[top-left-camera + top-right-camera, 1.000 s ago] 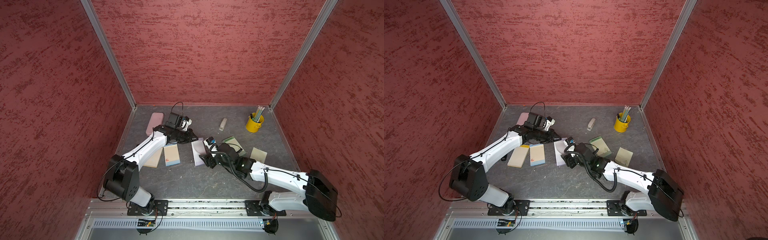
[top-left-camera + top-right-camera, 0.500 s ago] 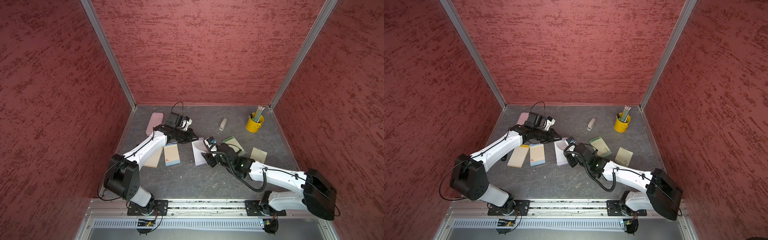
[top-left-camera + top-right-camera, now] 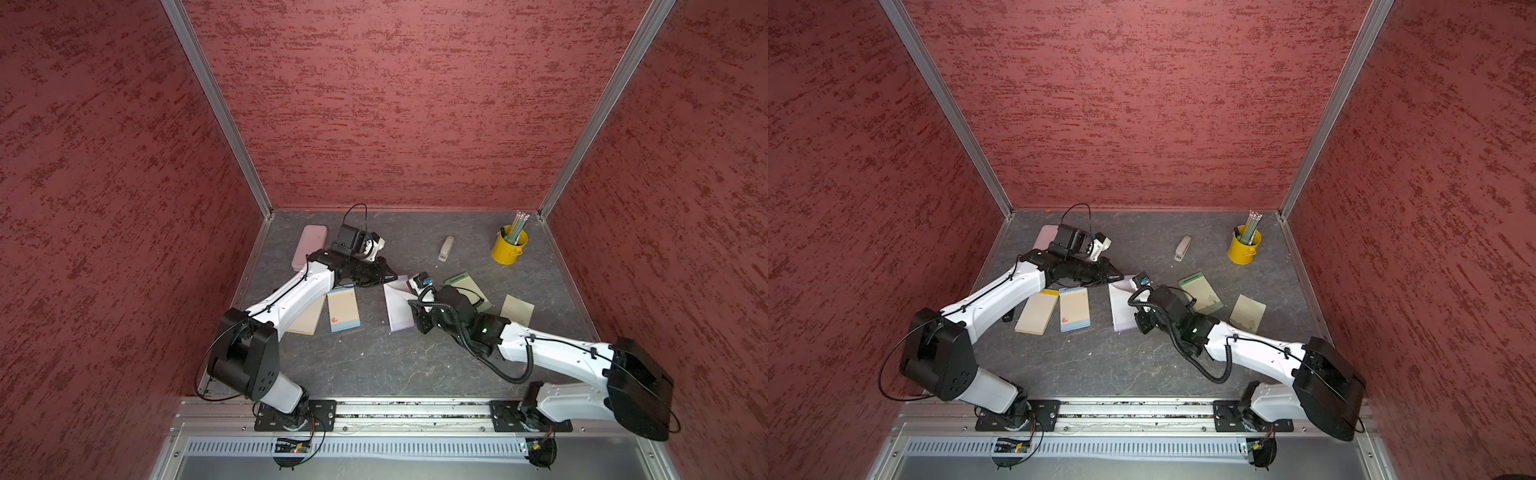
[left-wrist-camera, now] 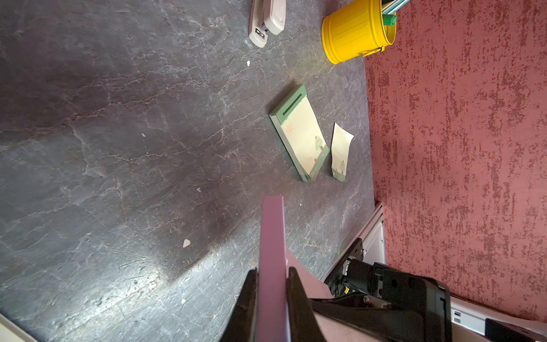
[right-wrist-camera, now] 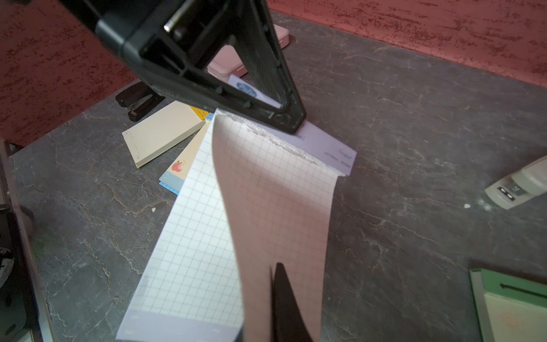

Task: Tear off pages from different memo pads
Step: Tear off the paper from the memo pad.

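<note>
The lilac memo pad (image 3: 397, 309) (image 3: 1121, 307) is held up over mid-table with its grid face (image 5: 192, 237) up. My left gripper (image 4: 271, 275) (image 3: 390, 276) is shut on the pad's lilac top strip (image 4: 270, 231). My right gripper (image 5: 273, 284) (image 3: 415, 309) is shut on the free end of the pad's top page (image 5: 275, 192), which curls up and is ragged along the strip. The green pad (image 3: 469, 286) (image 4: 299, 133) has a loose pale green page (image 3: 516, 309) (image 4: 340, 151) beside it. A cream pad (image 3: 309, 318) and a blue-edged one (image 3: 343, 309) lie under my left arm.
A pink case (image 3: 308, 247) lies at the back left, a beige stapler (image 3: 446, 248) at the back middle and a yellow cup of pencils (image 3: 509, 247) at the back right. A black stapler (image 5: 137, 100) sits by the left wall. Red walls close three sides.
My right gripper has closed on the lilac page's free end. The left arm has not moved.
</note>
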Robot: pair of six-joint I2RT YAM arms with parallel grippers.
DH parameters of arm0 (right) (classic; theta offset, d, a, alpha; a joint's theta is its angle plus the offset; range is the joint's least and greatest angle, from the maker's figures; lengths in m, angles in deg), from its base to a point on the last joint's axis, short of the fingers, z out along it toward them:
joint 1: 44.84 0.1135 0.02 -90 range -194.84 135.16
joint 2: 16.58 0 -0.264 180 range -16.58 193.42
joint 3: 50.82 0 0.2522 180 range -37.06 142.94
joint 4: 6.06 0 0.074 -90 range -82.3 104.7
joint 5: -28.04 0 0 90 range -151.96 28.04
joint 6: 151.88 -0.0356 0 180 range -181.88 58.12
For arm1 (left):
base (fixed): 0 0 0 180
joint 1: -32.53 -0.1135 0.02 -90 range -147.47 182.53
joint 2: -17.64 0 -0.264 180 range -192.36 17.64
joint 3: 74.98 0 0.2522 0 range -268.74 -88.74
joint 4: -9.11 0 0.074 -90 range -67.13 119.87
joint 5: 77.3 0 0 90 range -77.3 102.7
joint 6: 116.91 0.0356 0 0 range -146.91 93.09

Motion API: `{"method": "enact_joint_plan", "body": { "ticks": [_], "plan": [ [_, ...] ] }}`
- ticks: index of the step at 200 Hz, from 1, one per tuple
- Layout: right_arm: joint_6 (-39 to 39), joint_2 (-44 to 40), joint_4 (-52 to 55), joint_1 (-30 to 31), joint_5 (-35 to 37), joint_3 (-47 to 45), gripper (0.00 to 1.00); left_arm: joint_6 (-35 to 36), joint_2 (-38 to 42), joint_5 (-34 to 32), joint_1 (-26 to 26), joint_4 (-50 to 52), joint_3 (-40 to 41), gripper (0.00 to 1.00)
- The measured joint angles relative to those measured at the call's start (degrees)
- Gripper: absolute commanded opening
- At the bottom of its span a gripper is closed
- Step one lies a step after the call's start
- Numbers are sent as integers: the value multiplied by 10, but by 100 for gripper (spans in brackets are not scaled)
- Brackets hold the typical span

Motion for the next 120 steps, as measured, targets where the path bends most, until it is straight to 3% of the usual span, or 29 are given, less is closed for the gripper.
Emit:
{"method": "enact_joint_plan", "body": {
  "ticks": [120],
  "plan": [
    [2, -10, 9, -40, -52, 0, 0, 23, 2, -3, 10, -25, 7, 0]
  ]
}}
